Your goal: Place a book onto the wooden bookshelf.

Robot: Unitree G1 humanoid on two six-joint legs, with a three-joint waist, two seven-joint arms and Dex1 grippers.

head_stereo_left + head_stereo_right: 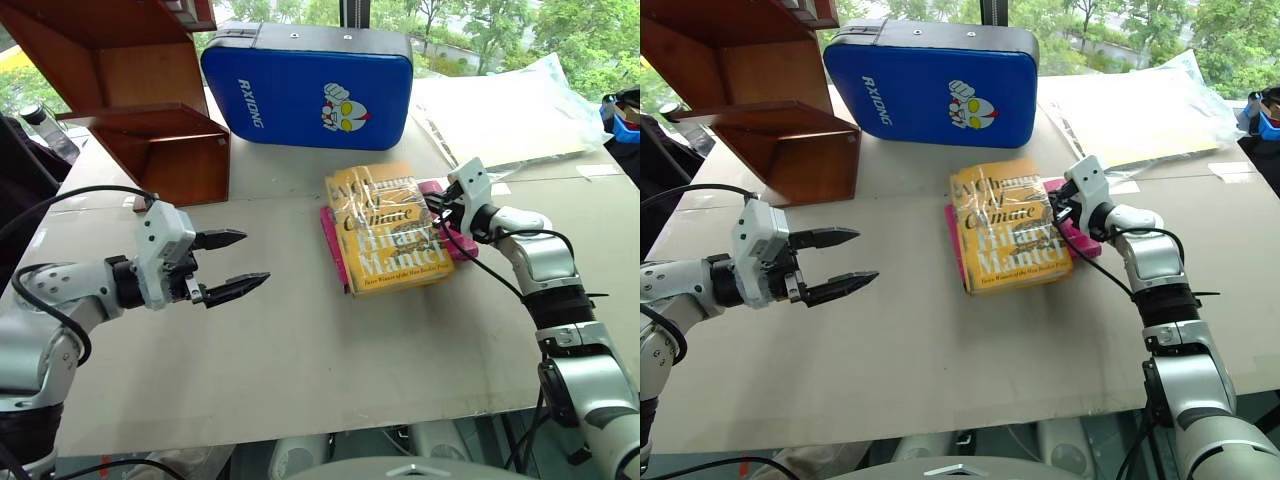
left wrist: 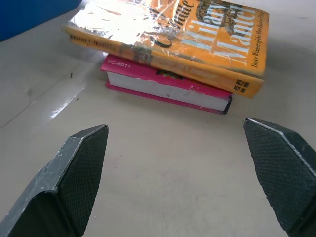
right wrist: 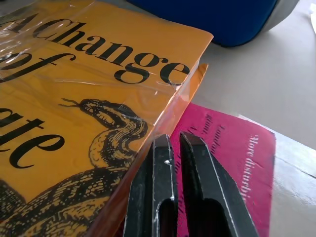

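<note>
The book (image 1: pixel 385 228), yellow-orange in glossy wrap, lies face up in the middle of the table, on top of a magenta-pink book (image 3: pixel 232 148). My right gripper (image 1: pixel 437 214) is shut, its tips against the yellow book's right edge and over the pink cover (image 3: pixel 175 140), with nothing seen between the fingers. My left gripper (image 1: pixel 250 260) hovers open to the left of the books, pointing at them across bare table; the left wrist view shows its fingers (image 2: pixel 81 168) wide apart with the stacked books (image 2: pixel 173 44) beyond. The wooden bookshelf (image 1: pixel 150 110) stands at the table's far left.
A blue padded case (image 1: pixel 305 90) stands upright behind the books, next to the bookshelf. A clear plastic sheet (image 1: pixel 510 110) lies at the far right. The pale table (image 1: pixel 300 370) has open room in front of the books.
</note>
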